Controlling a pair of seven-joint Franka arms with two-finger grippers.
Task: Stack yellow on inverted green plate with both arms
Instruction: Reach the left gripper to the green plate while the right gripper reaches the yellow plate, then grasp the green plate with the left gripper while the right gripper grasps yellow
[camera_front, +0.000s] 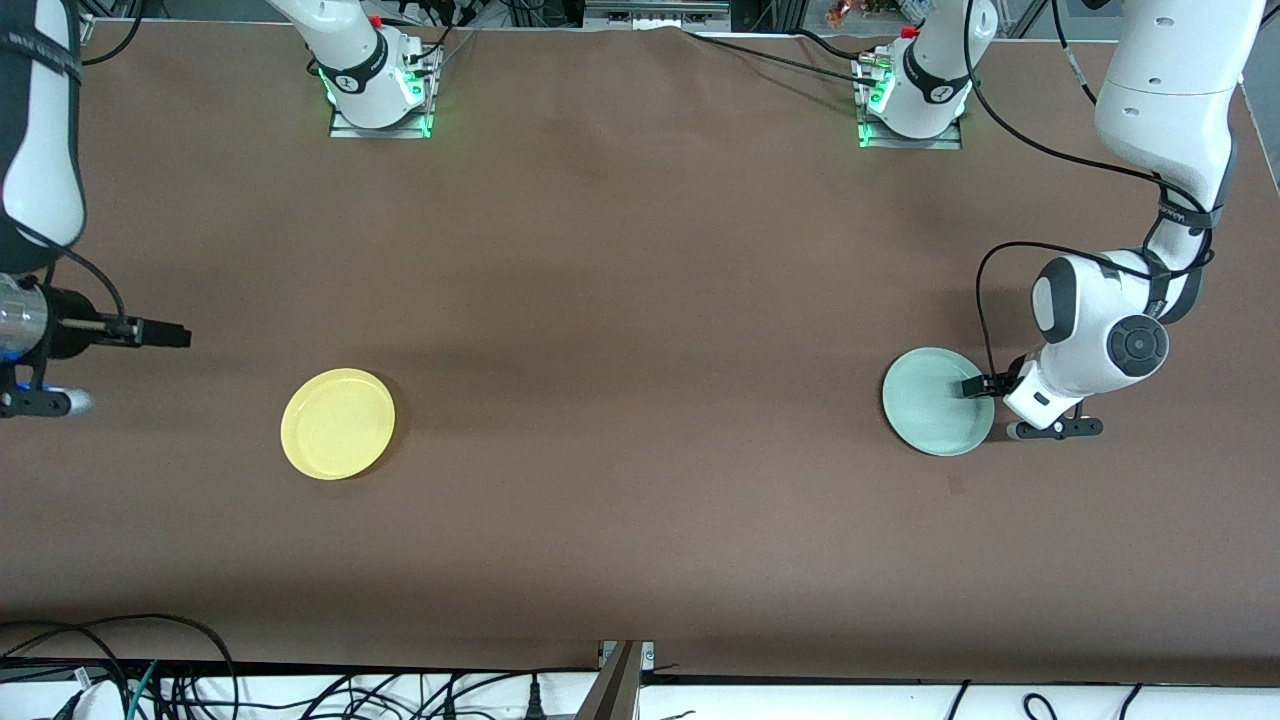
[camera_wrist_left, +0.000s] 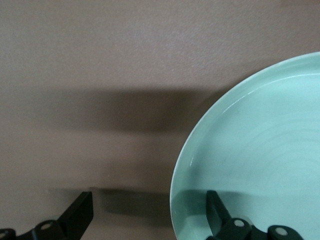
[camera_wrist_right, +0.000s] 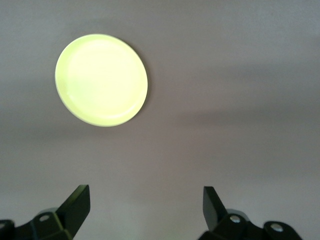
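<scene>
Yellow plate (camera_front: 338, 424) lies apart from green plate (camera_front: 936, 401): likely stiff, light, slick; grip rims. Left pincer (camera_front: 978, 386) spread astride green's rim; right pincer (camera_wrist_right: 145, 207) spread, moving, aloft at its own end of the desk.

one yellow plate (camera_front: 338, 424); one green plate (camera_front: 932, 402)

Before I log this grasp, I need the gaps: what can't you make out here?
- Left pincer contact with the green plate: front view too small; left wrist view shows fingers straddling the rim, open.
- Green plate: most of it cut off by the left wrist view's edges.
- Right pincer: front view crops it at the edge; open, away from the yellow plate.
</scene>
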